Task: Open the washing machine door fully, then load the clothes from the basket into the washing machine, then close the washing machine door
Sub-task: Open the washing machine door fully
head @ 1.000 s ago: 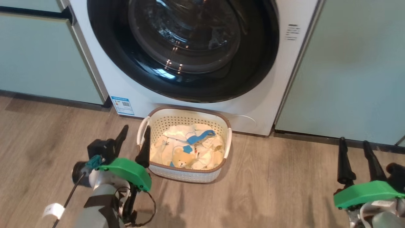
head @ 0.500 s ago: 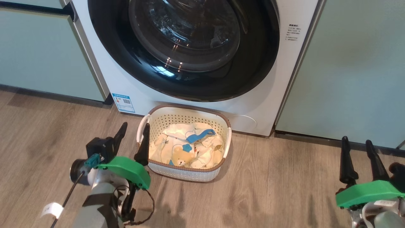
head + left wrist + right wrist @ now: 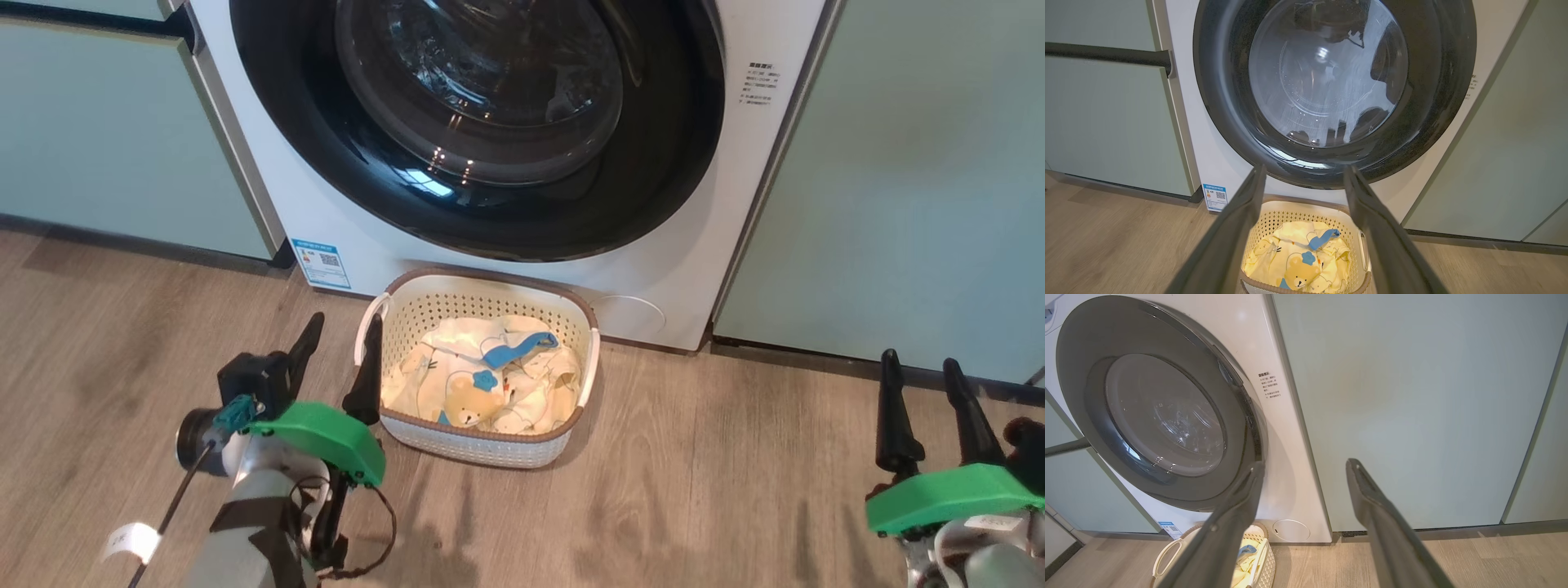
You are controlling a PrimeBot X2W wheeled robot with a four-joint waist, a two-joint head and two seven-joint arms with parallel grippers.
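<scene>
Head view | basket (image 3: 478,451) near washing machine (image 3: 694,245) | floor (image 3: 718,474) between basket, right fingers (image 3: 894,425)

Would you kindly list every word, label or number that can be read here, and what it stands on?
Blue sticker, low on the washing machine: a code square and print, too small to read.
Grey printed notice, beside the washing machine door: too blurred to read.
White tag, lower left of the head view: unreadable.
Nothing can be quoted.

Grey-brown wood-grain floor (image 3: 694,490) spans the lower frame. Pale green cabinet doors (image 3: 898,163) stand at upper left and upper right, above a dark plinth (image 3: 816,360).
</scene>
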